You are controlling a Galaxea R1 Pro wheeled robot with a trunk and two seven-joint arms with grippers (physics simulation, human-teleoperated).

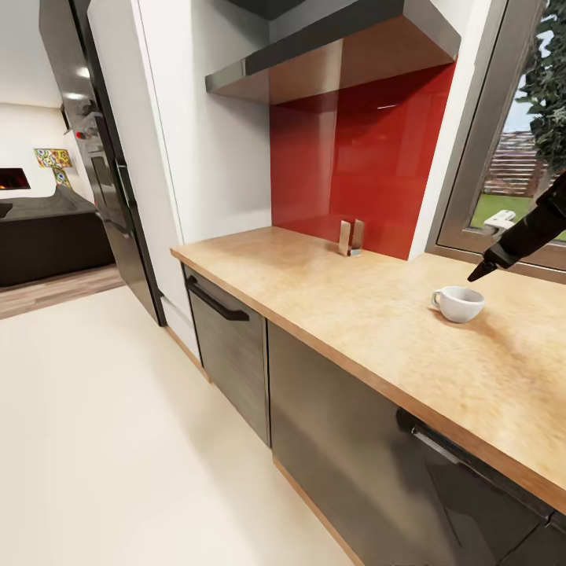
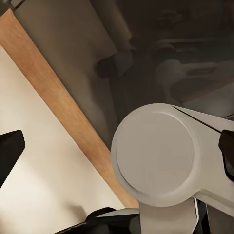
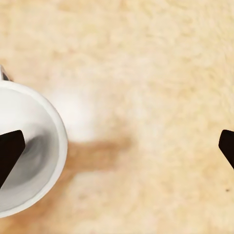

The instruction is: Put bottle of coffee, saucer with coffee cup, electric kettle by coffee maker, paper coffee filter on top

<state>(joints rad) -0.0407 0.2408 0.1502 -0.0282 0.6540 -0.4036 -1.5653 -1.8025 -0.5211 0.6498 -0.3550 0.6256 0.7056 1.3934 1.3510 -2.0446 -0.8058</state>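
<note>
1 small white rounded coffee cup (image 1: 458, 303) on beige wood-grain table (image 1: 330, 291); right pincer (image 3: 117, 146) wide apart (arm cut off by frame edge); left pincer: cannot tell.

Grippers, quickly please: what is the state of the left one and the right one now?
Left gripper: open, fingers apart, holding nothing.
Right gripper: open above the coffee cup, holding nothing.

coffee cup (image 1: 459, 303): small, white, upright, empty, handle facing left
kitchen countertop (image 1: 330, 299): beige wood-grain slab bearing the cup
</note>
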